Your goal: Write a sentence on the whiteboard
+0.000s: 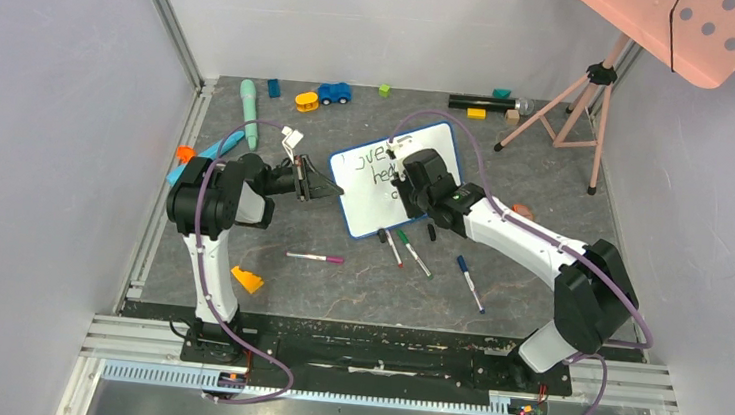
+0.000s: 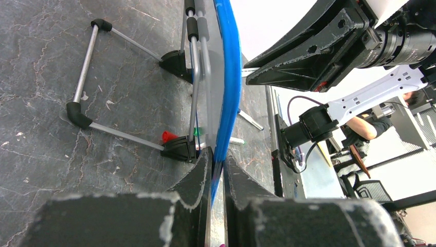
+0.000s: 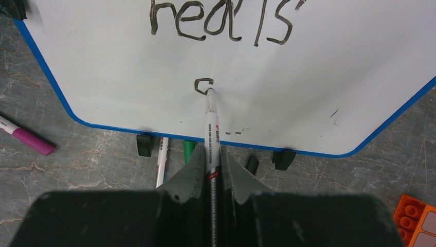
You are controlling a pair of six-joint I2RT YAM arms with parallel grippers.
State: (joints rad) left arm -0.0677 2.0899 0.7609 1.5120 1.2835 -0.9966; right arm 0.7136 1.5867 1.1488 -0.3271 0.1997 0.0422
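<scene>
Desk (image 1: 356,292): dark grey marbled top, scuffed. Walls (image 1: 48,139): plain pale panels L, back, R. Alu. rail (image 1: 381,354) along near edge. Pink tripod (image 1: 579,101) back-R corner, pink perforated panel (image 1: 706,26) above it. Light even.

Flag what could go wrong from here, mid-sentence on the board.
1. The left gripper pinches only the thin edge of the whiteboard; pressure from the marker in the right gripper could pivot or slip it, skewing the half-drawn letter.
2. Loose pens lie by its feet; a slide might knock them.
</scene>
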